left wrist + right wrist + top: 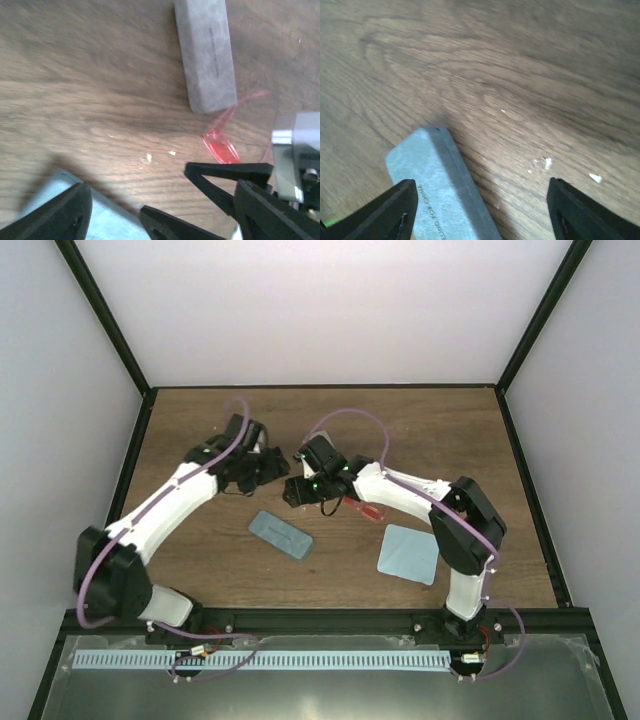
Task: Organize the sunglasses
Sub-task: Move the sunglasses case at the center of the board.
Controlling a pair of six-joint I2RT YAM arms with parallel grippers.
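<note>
Wood tabletop (200, 420) bears sunglasses (221, 148) lying diagonally; left tool (112, 220) and right tool (480, 200) both spread.

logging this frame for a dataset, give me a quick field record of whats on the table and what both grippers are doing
surface: brown wooden table
sunglasses: red thin-framed sunglasses, lying on the wood beside one end of a separate grey block, not held
case: grey oblong case, lying flat near both grippers
cloth: light-blue square cloth, flat, to the right of the case and apart from it
left gripper: open, holding nothing
right gripper: open, one end of the case below its fingers, not gripped
</note>
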